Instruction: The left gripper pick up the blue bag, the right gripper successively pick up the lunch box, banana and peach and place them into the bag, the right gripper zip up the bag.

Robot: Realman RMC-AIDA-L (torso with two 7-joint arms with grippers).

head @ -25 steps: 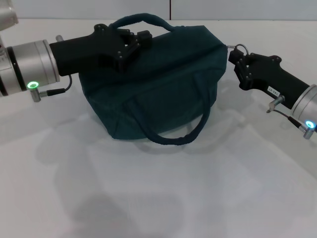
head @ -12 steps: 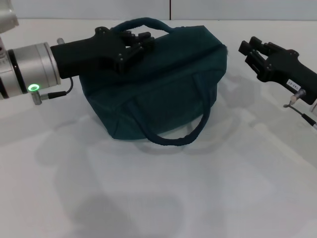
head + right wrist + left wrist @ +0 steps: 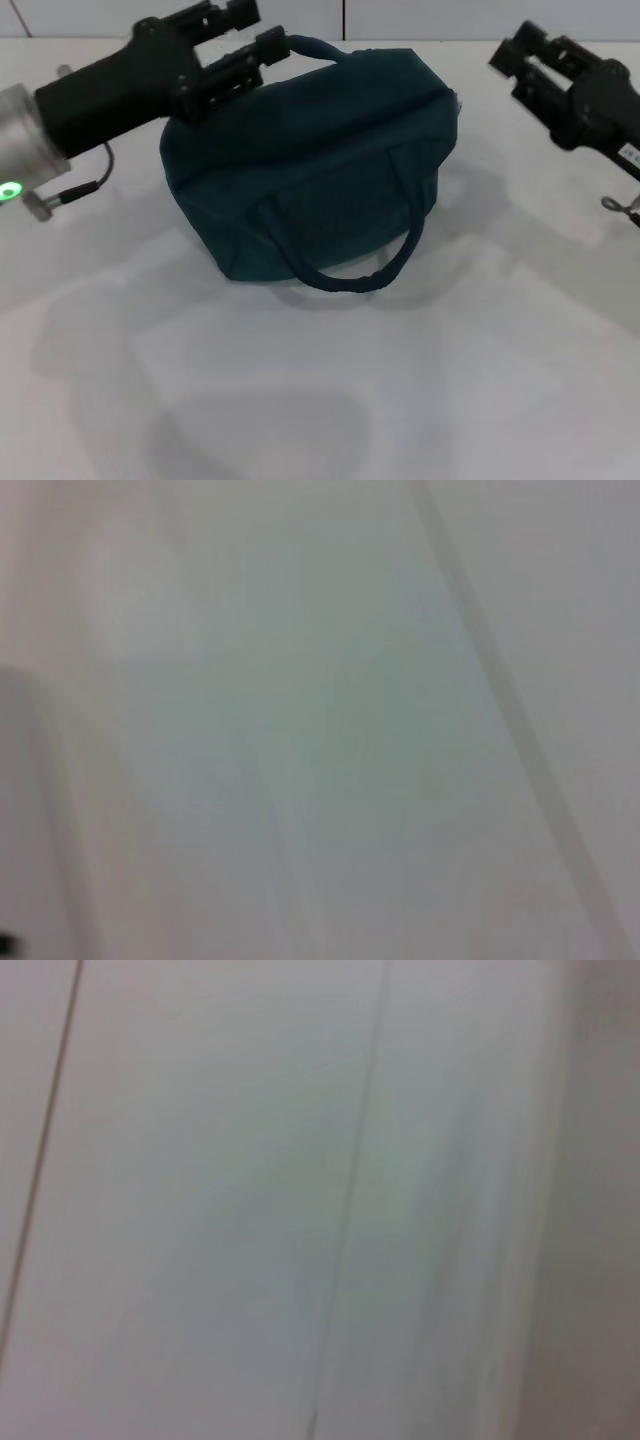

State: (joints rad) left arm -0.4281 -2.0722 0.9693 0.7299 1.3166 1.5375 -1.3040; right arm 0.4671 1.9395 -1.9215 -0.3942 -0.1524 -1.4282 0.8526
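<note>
I see the blue bag [image 3: 310, 165] resting on the white table [image 3: 300, 390], roughly centred toward the far half, its top closed and one handle loop draped down the near face. The left gripper [image 3: 245, 45] is raised at the bag's far left top corner; its fingers stand narrowly apart beside the far handle and grip nothing that I can confirm. The right gripper [image 3: 520, 55] hangs off the bag's right end, apart from it, fingers parted with nothing between them. Open table lies along the whole near side and on both flanks of the bag; the table's far edge runs close behind the bag. A small white label shows on the right gripper body at the frame edge, but I cannot read its print. Both wrist views show only blurred pale surface.
</note>
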